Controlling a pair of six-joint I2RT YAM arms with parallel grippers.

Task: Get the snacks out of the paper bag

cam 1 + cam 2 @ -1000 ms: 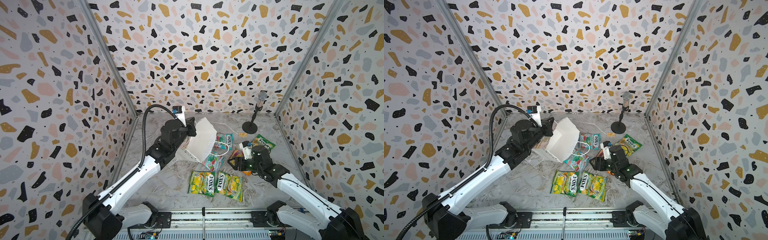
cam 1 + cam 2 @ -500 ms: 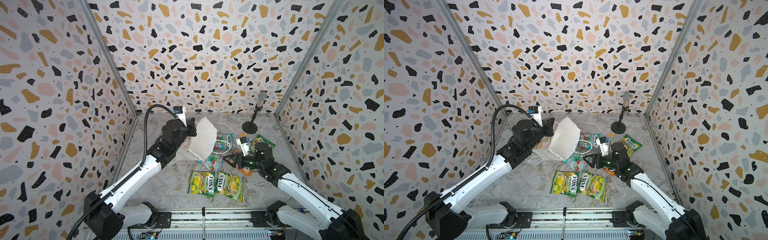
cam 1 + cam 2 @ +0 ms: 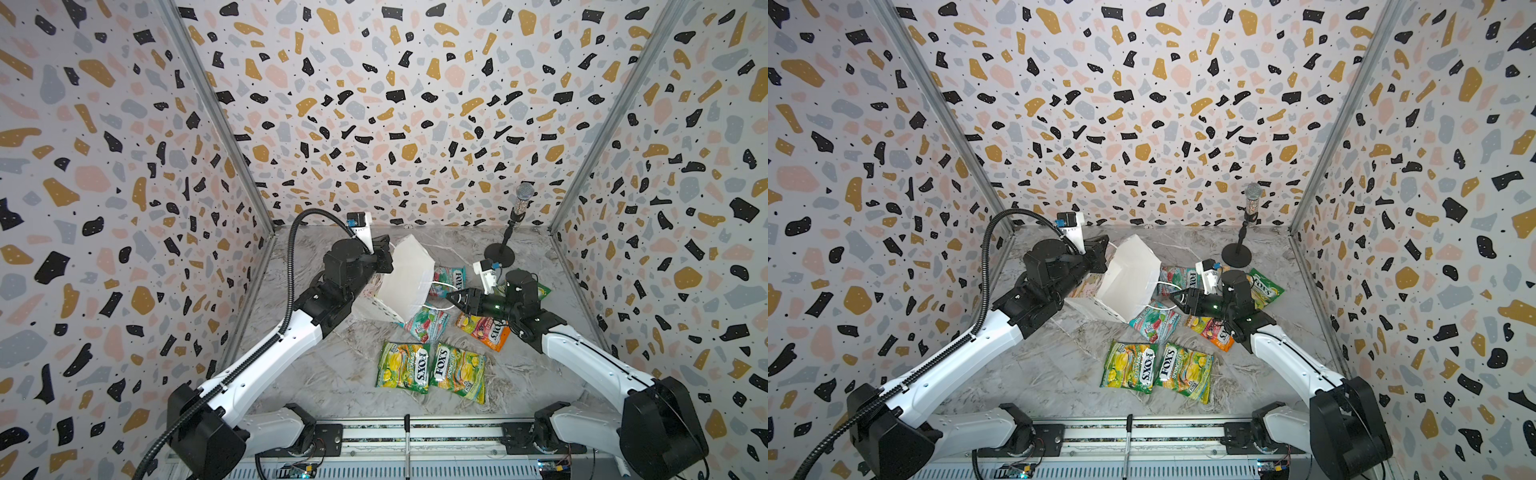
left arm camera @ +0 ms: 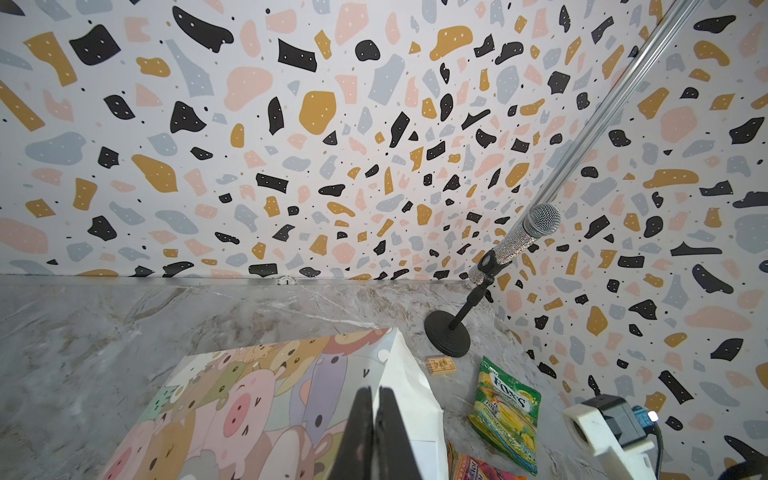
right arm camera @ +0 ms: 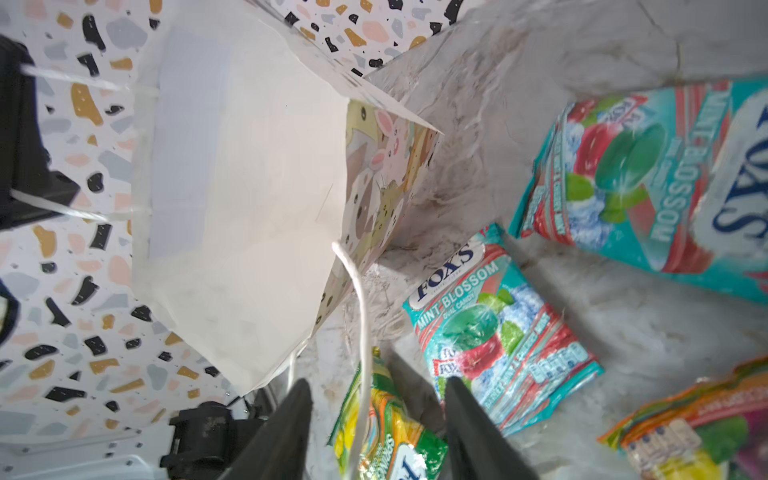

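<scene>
The paper bag [image 3: 405, 282] [image 3: 1129, 278] hangs tilted with its mouth toward the right arm. My left gripper [image 3: 384, 257] [image 4: 376, 415] is shut on one of its cord handles beside the colourful side [image 4: 232, 407]. The inside [image 5: 241, 208] looks white, with no packet showing. Several snacks lie on the table: green-yellow packets [image 3: 403, 368] [image 3: 457, 372], teal-red ones [image 3: 428, 324] [image 5: 498, 332] and an orange-pink one [image 3: 486, 328]. At the bag's mouth my right gripper [image 3: 455, 297] [image 5: 376, 399] has its jaws apart, and the other white cord handle [image 5: 361, 311] runs between them.
A microphone on a round black stand [image 3: 505, 249] [image 4: 498, 257] is at the back right, with a small orange box [image 4: 440, 365] near its base. Another green packet [image 3: 1264, 286] lies behind the right arm. Patterned walls close in three sides.
My right gripper has moved up and toward the back, away from the orange-pink packet to the bag's mouth, and its jaws have narrowed around the cord. The left gripper keeps hold of the bag.
</scene>
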